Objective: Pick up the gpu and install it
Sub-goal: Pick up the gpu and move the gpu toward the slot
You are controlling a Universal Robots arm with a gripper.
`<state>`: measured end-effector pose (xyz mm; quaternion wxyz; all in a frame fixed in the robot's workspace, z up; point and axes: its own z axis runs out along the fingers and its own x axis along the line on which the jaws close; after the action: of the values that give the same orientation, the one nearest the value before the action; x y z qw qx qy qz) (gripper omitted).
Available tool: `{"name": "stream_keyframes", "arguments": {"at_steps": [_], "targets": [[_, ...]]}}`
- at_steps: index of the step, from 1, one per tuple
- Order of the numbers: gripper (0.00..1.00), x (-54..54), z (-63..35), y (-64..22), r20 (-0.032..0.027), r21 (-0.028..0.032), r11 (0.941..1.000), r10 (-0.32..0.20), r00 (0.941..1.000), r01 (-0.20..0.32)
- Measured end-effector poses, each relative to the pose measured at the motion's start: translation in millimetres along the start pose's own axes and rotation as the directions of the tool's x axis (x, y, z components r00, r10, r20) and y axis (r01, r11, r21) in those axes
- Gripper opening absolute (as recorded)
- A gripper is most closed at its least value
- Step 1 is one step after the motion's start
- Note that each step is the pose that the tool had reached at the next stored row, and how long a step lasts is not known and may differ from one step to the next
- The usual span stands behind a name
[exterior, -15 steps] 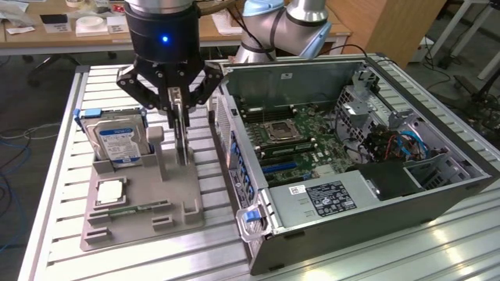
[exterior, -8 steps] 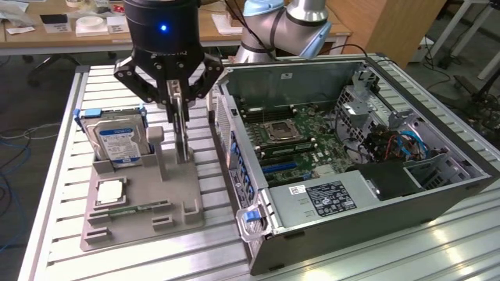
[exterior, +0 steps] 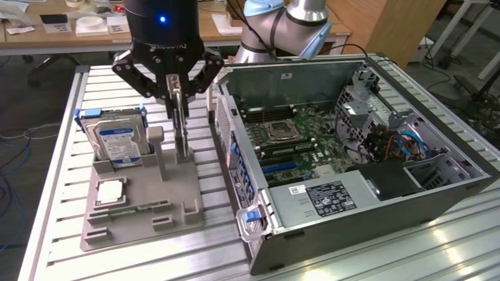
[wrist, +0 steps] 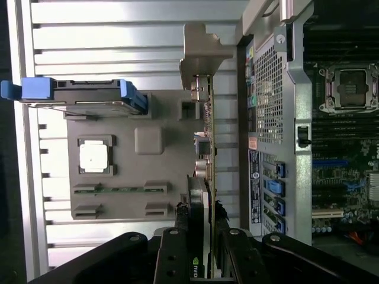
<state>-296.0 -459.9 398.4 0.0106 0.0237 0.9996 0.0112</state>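
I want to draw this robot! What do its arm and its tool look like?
The arm is made of fat, round silver-grey tubes with a light blue cap at a joint. The tool is black all over: a round body with a small glowing blue light, then jointed fingers built from linked bars.

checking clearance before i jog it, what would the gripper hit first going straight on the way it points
The thin green-and-black gpu card, standing on edge: the gripper points down and seems clamped on its top edge. Directly below the card sits the grey plastic holder tray.
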Motion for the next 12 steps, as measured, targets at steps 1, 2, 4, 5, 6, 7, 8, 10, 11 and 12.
{"name": "stream_keyframes", "arguments": {"at_steps": [1, 2, 4, 5, 6, 7, 8, 10, 11, 12], "targets": [[0.27, -0.1, -0.9, 0.1, 0.0000, 0.0000, 1.0000, 0.000, 1.0000, 0.000], [0.27, -0.2, -1.8, 0.2, 0.0000, 0.0000, 1.0000, 0.000, 1.0000, 0.000], [0.27, -0.4, -4.1, 0.4, 0.0000, 0.0000, 1.0000, 0.000, 1.0000, 0.000], [0.27, -0.5, -5.2, 0.5, 0.0000, 0.0000, 1.0000, 0.000, 1.0000, 0.000], [0.27, -0.6, -5.8, 0.7, 0.0001, 0.0000, 1.0000, 0.000, 1.0000, 0.000], [0.27, -0.6, -6.2, 1.0, 0.0002, -0.0001, 1.0000, 0.000, 1.0000, 0.000], [0.27, -0.6, -7.0, 1.2, 0.0000, 0.0001, 1.0000, 0.000, 1.0000, 0.000], [0.27, -0.6, -7.8, 1.5, 0.0001, -0.0001, 1.0000, 0.000, 1.0000, 0.000], [0.27, -0.6, -7.8, 1.5, 0.0001, -0.0001, 1.0000, 0.000, 1.0000, 0.000], [0.27, -0.6, -7.8, 1.5, 0.0001, -0.0001, 1.0000, 0.000, 1.0000, 0.000]]}}
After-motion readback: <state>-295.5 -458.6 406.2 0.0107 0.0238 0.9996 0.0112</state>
